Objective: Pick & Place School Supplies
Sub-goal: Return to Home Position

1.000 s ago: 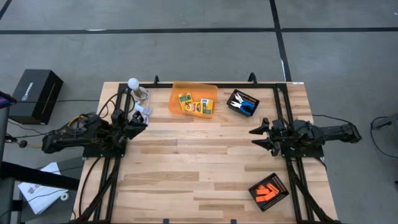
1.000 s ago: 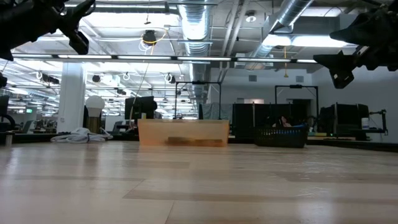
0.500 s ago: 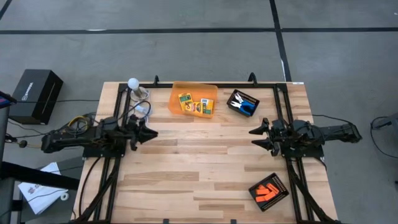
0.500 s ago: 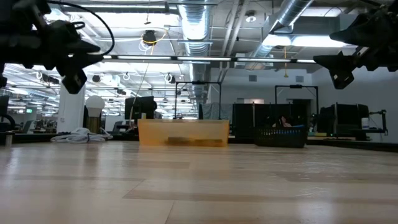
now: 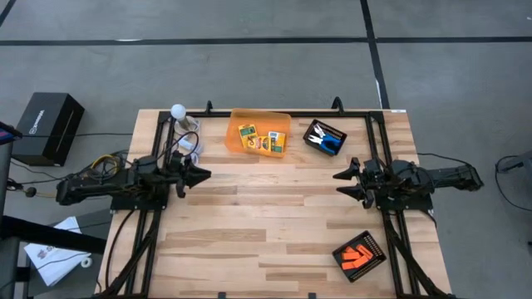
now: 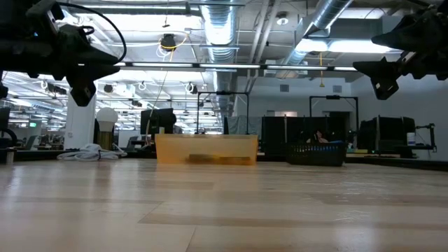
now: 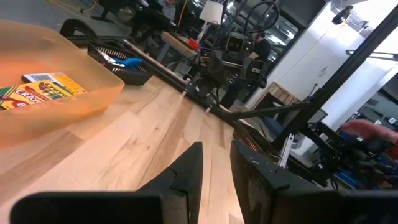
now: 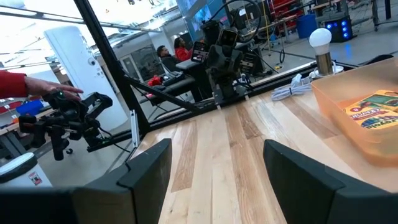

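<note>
Yellow-and-green crayon boxes (image 5: 262,139) lie flat inside the translucent orange bin (image 5: 259,119) at the table's far edge, and they show in the left wrist view (image 7: 38,87) and the right wrist view (image 8: 375,112). Blue-handled scissors (image 5: 331,144) lie in a black tray (image 5: 315,129) right of the bin. Orange stubby pieces (image 5: 357,253) fill another black tray at the near right. My left gripper (image 5: 202,174) hovers over the left of the table, open by a narrow gap (image 7: 216,146). My right gripper (image 5: 339,184) hovers over the right side, wide open (image 8: 216,144). Both point toward the table's middle and hold nothing.
A small lamp with a white bulb (image 5: 177,110) and a coil of white cable (image 5: 189,146) sit at the far left corner, just beyond my left arm. Bare wood (image 5: 266,216) spans the middle between the grippers. A person's hand (image 8: 22,84) shows in the room behind.
My left gripper has tipped down from an upward tilt to about level, still pointing toward the table's right, moved out toward the table's middle and come lower. My right arm has kept still, and no object has moved.
</note>
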Robot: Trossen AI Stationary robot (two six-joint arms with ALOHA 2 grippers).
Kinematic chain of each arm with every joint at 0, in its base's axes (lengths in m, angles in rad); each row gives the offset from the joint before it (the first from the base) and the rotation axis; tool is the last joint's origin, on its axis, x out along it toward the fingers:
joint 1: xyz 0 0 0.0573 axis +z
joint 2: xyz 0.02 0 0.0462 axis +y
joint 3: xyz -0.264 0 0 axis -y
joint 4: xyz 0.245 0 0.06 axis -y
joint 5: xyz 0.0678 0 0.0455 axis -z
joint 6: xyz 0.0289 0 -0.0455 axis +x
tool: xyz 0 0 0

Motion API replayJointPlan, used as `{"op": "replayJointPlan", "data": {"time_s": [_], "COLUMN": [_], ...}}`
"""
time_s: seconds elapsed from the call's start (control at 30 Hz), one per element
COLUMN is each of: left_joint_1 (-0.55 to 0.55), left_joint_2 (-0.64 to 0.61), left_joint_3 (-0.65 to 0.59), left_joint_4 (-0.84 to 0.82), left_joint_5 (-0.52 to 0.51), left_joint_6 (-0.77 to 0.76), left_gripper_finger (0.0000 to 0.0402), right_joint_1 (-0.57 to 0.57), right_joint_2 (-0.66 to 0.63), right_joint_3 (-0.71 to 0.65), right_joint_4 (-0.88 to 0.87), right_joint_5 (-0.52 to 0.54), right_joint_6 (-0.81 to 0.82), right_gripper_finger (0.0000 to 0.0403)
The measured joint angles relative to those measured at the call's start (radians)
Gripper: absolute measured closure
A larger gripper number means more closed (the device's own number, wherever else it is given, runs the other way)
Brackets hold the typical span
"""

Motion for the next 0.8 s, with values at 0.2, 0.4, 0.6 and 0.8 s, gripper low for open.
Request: {"op": "replayJointPlan", "data": {"time_s": [0.2, 0.4, 0.6, 0.8], "left_joint_1": [0.0, 0.0, 0.0, 0.0], "left_joint_2": [0.002, 0.002, 0.002, 0.002], "left_joint_3": [-0.002, -0.002, -0.002, -0.002], "left_joint_4": [0.011, 0.019, 0.025, 0.032], "left_joint_5": [0.001, 0.002, 0.002, 0.002], "left_joint_6": [0.0, 0.0, 0.0, 0.0], "left_gripper_finger": [0.0324, 0.0324, 0.0324, 0.0324], "right_joint_1": [0.0, 0.0, 0.0, 0.0], "right_joint_2": [0.001, 0.001, 0.001, 0.001], "right_joint_3": [0.0, 0.0, 0.0, 0.0], "right_joint_4": [0.0, 0.001, 0.001, 0.001], "right_joint_5": [0.0, 0.0, 0.0, 0.0], "right_joint_6": [0.0, 0.0, 0.0, 0.0], "right_gripper_finger": [0.0159, 0.0159, 0.0159, 0.0159]}}
